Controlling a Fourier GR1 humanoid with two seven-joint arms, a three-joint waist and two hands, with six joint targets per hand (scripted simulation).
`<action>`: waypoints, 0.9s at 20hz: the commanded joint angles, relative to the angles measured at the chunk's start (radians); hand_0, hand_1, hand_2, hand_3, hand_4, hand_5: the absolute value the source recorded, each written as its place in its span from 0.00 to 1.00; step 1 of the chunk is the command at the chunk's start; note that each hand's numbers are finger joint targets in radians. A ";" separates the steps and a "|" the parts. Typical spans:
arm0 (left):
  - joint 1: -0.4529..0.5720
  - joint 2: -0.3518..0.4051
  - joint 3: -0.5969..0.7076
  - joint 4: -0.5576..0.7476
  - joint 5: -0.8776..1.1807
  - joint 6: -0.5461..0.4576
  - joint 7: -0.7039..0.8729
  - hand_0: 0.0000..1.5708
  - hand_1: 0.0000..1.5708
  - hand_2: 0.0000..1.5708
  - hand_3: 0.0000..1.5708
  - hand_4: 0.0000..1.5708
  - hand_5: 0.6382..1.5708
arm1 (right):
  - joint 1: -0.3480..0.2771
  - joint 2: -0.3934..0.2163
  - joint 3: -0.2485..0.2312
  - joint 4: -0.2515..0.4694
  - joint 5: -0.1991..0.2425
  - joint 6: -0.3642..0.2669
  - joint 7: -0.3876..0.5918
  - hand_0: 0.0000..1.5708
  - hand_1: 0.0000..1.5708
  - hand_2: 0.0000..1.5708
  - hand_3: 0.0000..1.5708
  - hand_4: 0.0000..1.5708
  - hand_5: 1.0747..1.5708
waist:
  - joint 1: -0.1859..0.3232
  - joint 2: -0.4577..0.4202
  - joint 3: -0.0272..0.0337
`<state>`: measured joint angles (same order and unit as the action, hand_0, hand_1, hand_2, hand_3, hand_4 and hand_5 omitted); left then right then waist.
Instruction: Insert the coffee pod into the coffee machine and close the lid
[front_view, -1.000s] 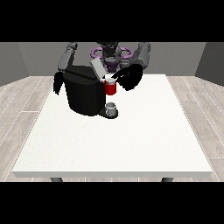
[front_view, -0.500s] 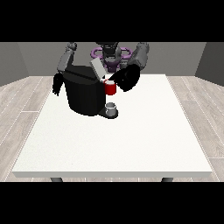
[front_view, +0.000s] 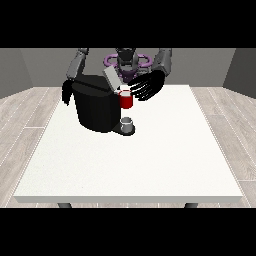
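The black coffee machine (front_view: 97, 109) stands on the far left part of the white table (front_view: 150, 165), with its grey lid (front_view: 111, 78) tilted up. A red thing at the machine (front_view: 126, 100) sits at its front right. The hand at the view's right (front_view: 148, 85) hovers just right of and above that red thing, its fingers spread and holding nothing. The hand at the view's left (front_view: 66, 93) hangs beside the machine's far left side. A small grey thing (front_view: 128, 123) stands on the machine's base; I cannot tell whether it is the pod.
The robot's torso (front_view: 127, 62) is behind the machine at the table's far edge. White tabletop stretches from the machine towards the camera and to the right. Wooden floor surrounds the table.
The hand at the view's right has risen slightly beside the red thing. The machine, its lid and the other hand look the same.
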<state>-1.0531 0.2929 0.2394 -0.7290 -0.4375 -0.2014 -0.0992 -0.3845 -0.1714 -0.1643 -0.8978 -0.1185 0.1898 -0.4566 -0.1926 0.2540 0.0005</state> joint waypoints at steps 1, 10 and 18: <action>0.157 -0.075 0.009 -0.007 0.069 -0.055 -0.089 0.00 0.00 0.00 0.00 0.00 1.00 | 0.113 -0.012 -0.010 0.011 -0.014 0.031 -0.015 0.00 0.00 0.00 0.00 0.17 1.00 | 0.063 -0.142 -0.0011; 0.527 -0.183 0.080 0.046 0.195 -0.105 -0.264 0.00 0.00 0.00 0.00 0.13 1.00 | 0.303 0.128 0.160 -0.144 0.094 -0.037 0.014 0.00 0.00 0.00 0.00 0.00 1.00 | 0.120 -0.442 -0.0038; 0.787 -0.148 0.097 0.070 0.214 -0.152 -0.313 0.00 0.00 0.00 0.00 0.18 1.00 | 0.362 0.170 0.302 -0.412 0.120 -0.084 0.212 0.00 0.00 0.00 0.00 0.17 1.00 | 0.084 -0.651 -0.0021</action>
<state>-0.3801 0.1279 0.3222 -0.6698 -0.2404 -0.3279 -0.3841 -0.0435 -0.0222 0.0815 -1.1921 -0.0010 0.1219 -0.3344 -0.1007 -0.3122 -0.0019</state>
